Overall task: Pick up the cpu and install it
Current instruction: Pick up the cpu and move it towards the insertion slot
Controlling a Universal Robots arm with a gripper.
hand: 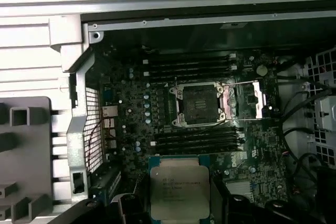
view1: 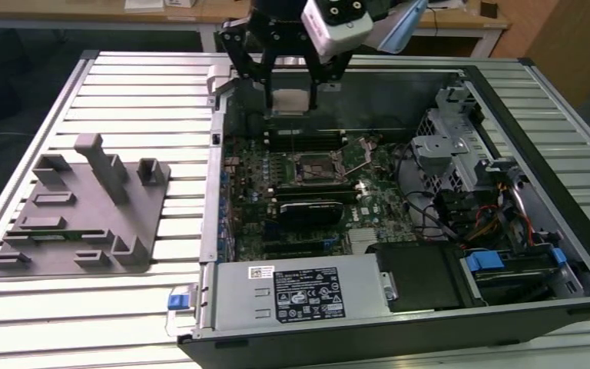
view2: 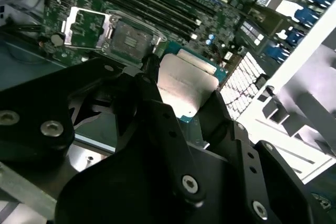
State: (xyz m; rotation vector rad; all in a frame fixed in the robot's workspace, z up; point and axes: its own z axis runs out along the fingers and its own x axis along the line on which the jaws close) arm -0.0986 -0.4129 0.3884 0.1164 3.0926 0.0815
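gripper [view1: 292, 98] clamped on 2 opposite edges of cpu [hand: 178, 188] | cpu: flat square, dull silver-grey lid, thin teal-green rim | held aloft inside open computer case [view1: 377, 338], above motherboard [hand: 131, 106], well apart from open socket [hand: 198, 104]

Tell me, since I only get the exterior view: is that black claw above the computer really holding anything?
Observer: Yes. In both wrist views the gripper pinches the cpu, a flat square with a silver top, by two opposite edges.
Operator: Is the place where it goes ready for it?
Observer: In the first wrist view the socket lies empty, with its metal cover plate swung open beside it.
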